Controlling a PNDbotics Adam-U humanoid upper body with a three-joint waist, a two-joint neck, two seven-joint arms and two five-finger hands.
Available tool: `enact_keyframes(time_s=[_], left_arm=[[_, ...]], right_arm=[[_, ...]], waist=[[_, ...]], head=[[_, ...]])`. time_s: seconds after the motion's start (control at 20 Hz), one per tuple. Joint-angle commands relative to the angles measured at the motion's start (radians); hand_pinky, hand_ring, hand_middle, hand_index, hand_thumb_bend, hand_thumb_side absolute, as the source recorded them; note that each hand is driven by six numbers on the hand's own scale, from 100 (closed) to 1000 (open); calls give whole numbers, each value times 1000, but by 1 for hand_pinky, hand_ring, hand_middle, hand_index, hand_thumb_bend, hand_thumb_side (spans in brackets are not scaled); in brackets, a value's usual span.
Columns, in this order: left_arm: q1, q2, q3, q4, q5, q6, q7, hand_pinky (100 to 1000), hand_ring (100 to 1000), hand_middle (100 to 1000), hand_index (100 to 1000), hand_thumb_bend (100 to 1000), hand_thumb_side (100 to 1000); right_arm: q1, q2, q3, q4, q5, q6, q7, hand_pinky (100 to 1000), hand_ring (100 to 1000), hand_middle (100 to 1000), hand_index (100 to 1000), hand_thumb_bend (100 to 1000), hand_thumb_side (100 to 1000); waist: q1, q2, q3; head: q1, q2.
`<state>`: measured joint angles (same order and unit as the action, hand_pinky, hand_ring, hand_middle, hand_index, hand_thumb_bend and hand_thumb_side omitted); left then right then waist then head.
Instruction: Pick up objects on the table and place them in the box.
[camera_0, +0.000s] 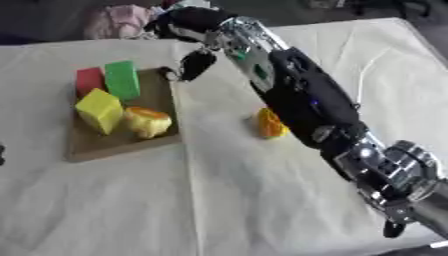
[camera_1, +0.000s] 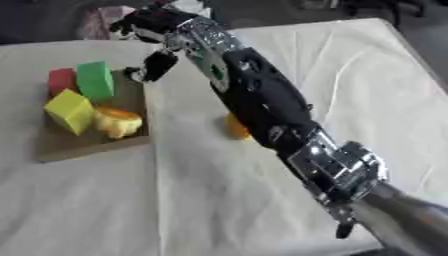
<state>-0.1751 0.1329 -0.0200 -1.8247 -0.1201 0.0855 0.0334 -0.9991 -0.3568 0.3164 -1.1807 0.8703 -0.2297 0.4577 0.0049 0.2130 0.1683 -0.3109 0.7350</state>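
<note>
A flat brown cardboard box (camera_0: 159, 141) lies at the table's left. In it are a red block (camera_0: 88, 80), a green block (camera_0: 122, 79), a yellow block (camera_0: 99, 110) and a yellow-orange rounded thing (camera_0: 147, 121). An orange object (camera_0: 269, 125) lies on the white cloth right of the box, partly hidden by my right forearm. My right arm reaches diagonally from the lower right. Its hand (camera_0: 194, 64) hangs over the box's far right corner, fingers relaxed and holding nothing. Only a dark sliver of my left hand (camera_0: 2, 153) shows at the left edge.
A white cloth (camera_0: 219, 200) covers the table, with wrinkles toward the right. A pink bundle (camera_0: 118, 21) lies beyond the far edge. My right forearm (camera_0: 306, 100) crosses the middle of the table above the cloth.
</note>
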Motion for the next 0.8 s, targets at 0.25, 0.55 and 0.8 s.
enact_keyframes(time_s=[0.25,0.55,0.8], left_arm=[[1,24,13,-10,-8,-1,9,709,702,695,777,330,508],[4,29,17,-9,-10,-1,13,709,702,695,777,329,509],[6,31,20,-9,-11,-1,15,709,703,694,777,328,510]], right_arm=[[94,-148,37,-231,-185,10,120,781,806,835,956,247,489],[222,-249,41,-389,-299,17,261,787,813,837,950,241,498],[333,-305,17,-469,-289,43,353,801,827,851,949,262,478]], waist=[[-21,-40,-17],[-29,-41,-25],[-32,-43,-36]], head=[[16,6],[24,8],[30,9]])
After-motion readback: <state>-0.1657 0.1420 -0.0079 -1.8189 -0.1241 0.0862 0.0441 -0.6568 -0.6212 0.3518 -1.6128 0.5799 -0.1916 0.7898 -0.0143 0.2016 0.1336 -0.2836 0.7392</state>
